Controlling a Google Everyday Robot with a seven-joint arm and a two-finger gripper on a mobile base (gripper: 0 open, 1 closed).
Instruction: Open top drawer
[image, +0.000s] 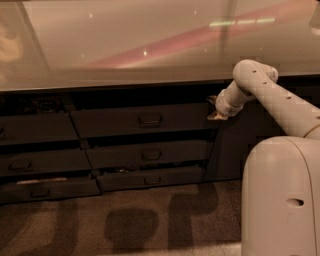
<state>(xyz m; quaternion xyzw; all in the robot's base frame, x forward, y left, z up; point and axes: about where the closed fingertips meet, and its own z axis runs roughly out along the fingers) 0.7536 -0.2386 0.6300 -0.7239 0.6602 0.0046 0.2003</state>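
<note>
In the middle stack, directly beneath the edge of the countertop (150, 55): the top drawer (110, 122), a wide dark grey front with a small dark bail handle (150, 120) at its centre. Above that front, a band of deep shadow under the counter lip; hard to tell whether pulled out at all. At the front's upper right corner, the gripper (216, 109), touching or just beside that corner and well to the right of the handle; impossible to tell whether spread or pressed together. Behind it, the white arm (280, 100), bent at an elbow near the counter edge and slanting down toward the near right. Below the top drawer, a second drawer front (120, 156) and a third drawer front (125, 178), both slimmer, each with a like handle at its middle. To the left, the left stack (35, 162) of three more grey fronts, with a pale strip (40, 180) along the upper edge of the lowest one. To the right of the middle stack, a flat grey cabinet door (232, 150), partly behind the arm. At the near right, filling the corner, the robot's white body (280, 170), marked by a small dark oval slot (295, 202). Along the near edge, brownish carpet (65, 230) crossed by dark rounded shadows. On the far side, glossy and pale, the countertop again, carrying a pink streak of reflection and a greenish bar of light toward the far right.
</note>
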